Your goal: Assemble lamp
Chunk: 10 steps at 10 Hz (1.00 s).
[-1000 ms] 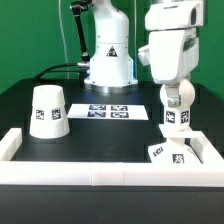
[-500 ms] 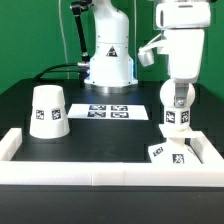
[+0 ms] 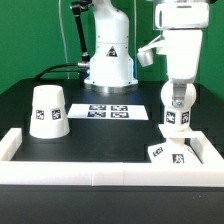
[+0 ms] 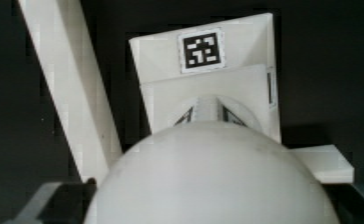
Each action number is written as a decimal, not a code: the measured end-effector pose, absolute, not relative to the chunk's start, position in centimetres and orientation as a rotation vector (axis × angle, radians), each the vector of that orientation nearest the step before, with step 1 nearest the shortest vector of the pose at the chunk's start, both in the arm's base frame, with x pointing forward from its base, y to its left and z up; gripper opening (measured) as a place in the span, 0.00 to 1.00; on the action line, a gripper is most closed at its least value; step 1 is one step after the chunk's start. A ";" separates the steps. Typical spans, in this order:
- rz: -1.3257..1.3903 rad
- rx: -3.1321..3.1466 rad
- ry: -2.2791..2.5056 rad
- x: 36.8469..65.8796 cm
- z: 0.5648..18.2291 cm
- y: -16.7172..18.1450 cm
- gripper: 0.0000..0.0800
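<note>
My gripper [image 3: 176, 106] is shut on the white bulb [image 3: 176, 118] and holds it upright on top of the raised square base [image 3: 171, 152], which lies in the corner on the exterior view's right with its tag up. In the wrist view the bulb [image 4: 205, 165] fills the foreground between my gripper's [image 4: 205, 208] dark fingers, and the base [image 4: 205, 60] with its tag lies beyond it. The white cone shade [image 3: 47, 110] stands on the table at the exterior view's left, apart from the gripper.
The marker board [image 3: 110, 112] lies flat mid-table. A long white border rail [image 3: 100, 166] runs along the front and up both sides; it also shows in the wrist view [image 4: 72, 90] beside the base. The arm's pedestal [image 3: 108, 62] stands at the back.
The gripper turned a little in place between one second ago and half a second ago. Since then only its fingers have moved, closing a little.
</note>
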<state>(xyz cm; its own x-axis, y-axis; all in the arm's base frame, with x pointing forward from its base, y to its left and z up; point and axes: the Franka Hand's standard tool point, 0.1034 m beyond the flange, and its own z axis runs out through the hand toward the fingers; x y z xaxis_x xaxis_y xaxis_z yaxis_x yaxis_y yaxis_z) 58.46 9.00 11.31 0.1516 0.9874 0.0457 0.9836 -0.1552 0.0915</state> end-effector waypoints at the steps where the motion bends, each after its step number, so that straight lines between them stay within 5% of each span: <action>1: 0.149 2.412 1.950 58.5 11.3 8.9 0.72; 10: 0.168 3.086 0.652 58.5 11.4 9.8 0.72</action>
<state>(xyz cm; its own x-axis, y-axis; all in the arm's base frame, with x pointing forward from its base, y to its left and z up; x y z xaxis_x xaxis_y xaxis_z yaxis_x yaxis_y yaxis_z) 58.47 9.82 11.41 0.9091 0.4025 0.1075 0.4043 -0.9146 0.0056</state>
